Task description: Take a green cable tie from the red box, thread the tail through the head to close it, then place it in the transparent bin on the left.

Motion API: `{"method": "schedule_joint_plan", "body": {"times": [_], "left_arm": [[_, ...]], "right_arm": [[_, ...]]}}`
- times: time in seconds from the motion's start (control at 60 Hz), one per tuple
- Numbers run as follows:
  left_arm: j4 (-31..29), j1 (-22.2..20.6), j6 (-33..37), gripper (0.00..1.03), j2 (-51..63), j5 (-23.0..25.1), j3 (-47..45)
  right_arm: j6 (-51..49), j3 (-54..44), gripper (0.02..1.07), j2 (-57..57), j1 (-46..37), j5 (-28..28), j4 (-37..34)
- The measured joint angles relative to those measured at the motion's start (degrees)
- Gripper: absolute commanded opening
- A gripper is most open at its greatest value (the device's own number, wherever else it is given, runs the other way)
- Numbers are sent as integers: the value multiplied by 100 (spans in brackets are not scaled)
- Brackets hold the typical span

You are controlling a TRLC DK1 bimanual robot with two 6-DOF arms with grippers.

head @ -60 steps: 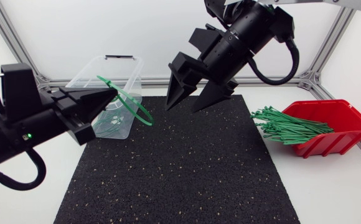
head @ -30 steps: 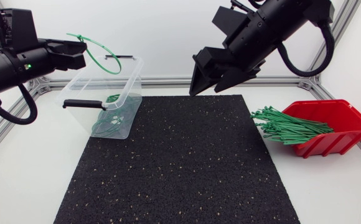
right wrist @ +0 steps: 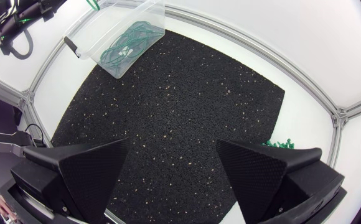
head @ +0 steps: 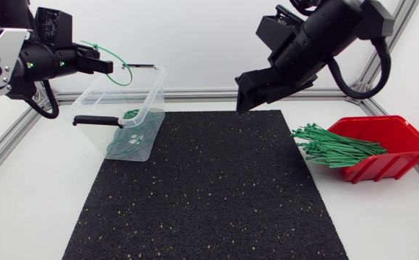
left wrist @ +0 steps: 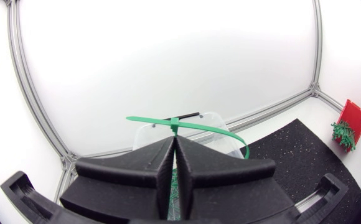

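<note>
Since half a second ago, the left arm has moved slightly right, and the right arm has shifted slightly right. The left gripper [head: 110, 66] is pressed together, pinching a looped green tie [head: 117, 52] at its tips, close by the upper rim of the clear bin [head: 150, 108]. Closed ties [head: 126, 144] lie inside the bin. The right gripper [right wrist: 172, 142] hangs at upper centre over the black mat [head: 209, 188], fingers spread wide and empty. Loose ties [head: 336, 148] spill from the red box [head: 394, 137] at right.
</note>
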Motion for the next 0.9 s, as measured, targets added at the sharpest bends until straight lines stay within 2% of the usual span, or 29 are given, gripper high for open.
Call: {"method": "schedule_joint_plan", "body": {"times": [0.117, 0.217, 0.283, 0.333, 0.4, 0.45, 0.65, 0.9], "left_arm": [[-203, 0, 129, 11, 210, -120, 240], [-210, 0, 262, 25, 339, -177, 341], [-212, 0, 398, 47, 400, -271, 348], [-214, 0, 472, 57, 444, -396, 348], [-236, -2, 577, 86, 481, -544, 348], [-286, -11, 634, 99, 481, -592, 348], [-487, -116, 728, 99, 466, -697, 356], [-562, -98, 726, 99, 15, -739, 356]], "right_arm": [[-28, -103, 103, -87, 37, 168, 50], [-66, -197, 103, -118, 79, 295, 114], [-83, -223, 103, -129, 116, 391, 116], [-83, -243, 103, -144, 146, 446, 146], [-85, -254, 103, -179, 188, 553, 160], [-85, -262, 103, -212, 214, 590, 175], [-85, -291, 103, -363, 299, 789, 284], [-85, -367, 103, -721, 227, 1515, 566]]}}
